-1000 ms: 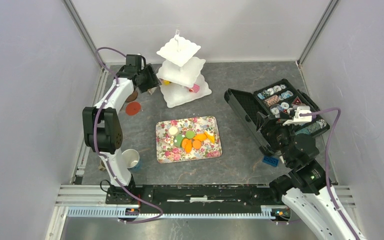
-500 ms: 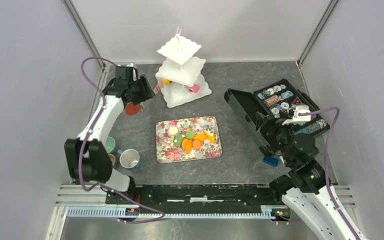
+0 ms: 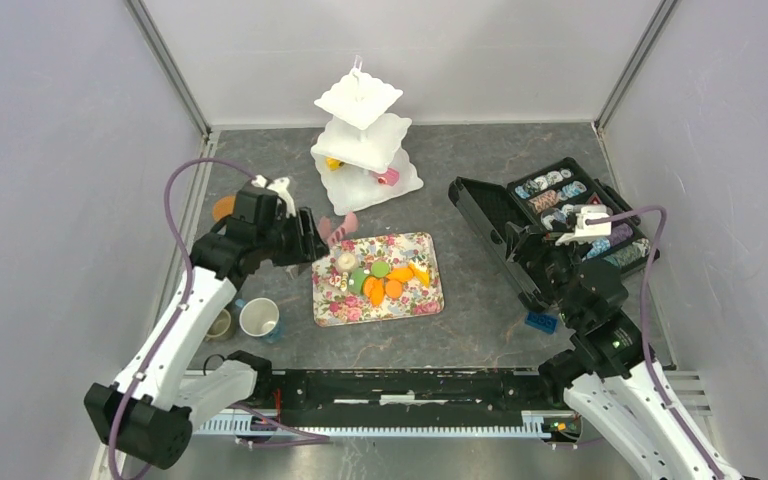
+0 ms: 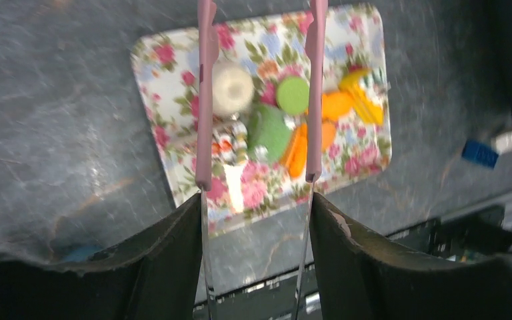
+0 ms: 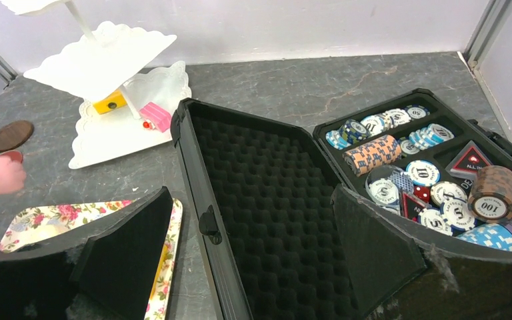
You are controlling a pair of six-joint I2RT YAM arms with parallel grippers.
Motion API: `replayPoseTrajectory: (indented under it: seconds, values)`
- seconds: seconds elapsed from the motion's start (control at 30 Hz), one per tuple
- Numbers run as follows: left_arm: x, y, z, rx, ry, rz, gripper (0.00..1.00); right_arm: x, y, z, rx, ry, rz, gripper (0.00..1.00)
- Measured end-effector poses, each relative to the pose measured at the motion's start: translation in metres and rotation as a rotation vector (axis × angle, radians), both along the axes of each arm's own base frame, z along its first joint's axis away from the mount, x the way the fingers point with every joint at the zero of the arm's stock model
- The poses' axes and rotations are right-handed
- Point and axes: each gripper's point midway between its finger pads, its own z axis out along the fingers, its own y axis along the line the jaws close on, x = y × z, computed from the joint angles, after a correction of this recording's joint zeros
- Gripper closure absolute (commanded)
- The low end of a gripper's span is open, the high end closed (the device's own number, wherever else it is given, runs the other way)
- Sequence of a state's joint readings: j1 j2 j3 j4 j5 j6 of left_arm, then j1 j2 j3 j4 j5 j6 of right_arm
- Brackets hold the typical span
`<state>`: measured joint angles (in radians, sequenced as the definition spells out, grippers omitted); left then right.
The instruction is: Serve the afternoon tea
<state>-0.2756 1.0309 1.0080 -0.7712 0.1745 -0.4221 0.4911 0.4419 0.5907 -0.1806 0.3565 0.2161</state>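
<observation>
**Left gripper (image 3: 337, 226) hangs over the cake tray, holding pink-tipped tongs, apparently set to pick.**
The tongs' pink tips (image 4: 205, 100) stand apart with nothing between them, straddling the cream cake (image 3: 346, 261) at the upper left corner of the floral tray (image 3: 332, 308), mid-frame, probably to close on it. The orange cakes (image 3: 385, 287) and green cakes (image 3: 360, 280) wait there too, likely bound for the white tiered stand (image 3: 360, 150) at upper centre. At right, the right gripper (image 5: 250, 200) idles open-fingered and empty over the black case (image 3: 490, 225), clear of the work.
</observation>
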Motion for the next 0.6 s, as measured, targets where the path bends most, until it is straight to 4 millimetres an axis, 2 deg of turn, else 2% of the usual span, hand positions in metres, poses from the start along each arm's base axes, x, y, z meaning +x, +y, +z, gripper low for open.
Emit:
replayPoseTrajectory:
  seconds: [0.13,0.3,0.47,0.6]
  values:
    - [-0.035,-0.023,-0.004,0.043,0.032,-0.125,0.39,0.004,0.002,-0.007,-0.013,0.024,0.000,0.02]
    - [-0.066,-0.032,-0.020,0.136,0.123,-0.224,0.42,0.008,0.004,-0.014,-0.027,0.050,-0.003,0.02]
    - [-0.079,-0.035,-0.029,0.241,0.194,-0.278,0.44,0.008,0.002,-0.011,-0.021,0.039,-0.011,0.02]
    - [-0.086,-0.029,-0.031,0.290,0.209,-0.299,0.45,0.008,0.001,-0.014,-0.021,0.042,-0.015,0.02]
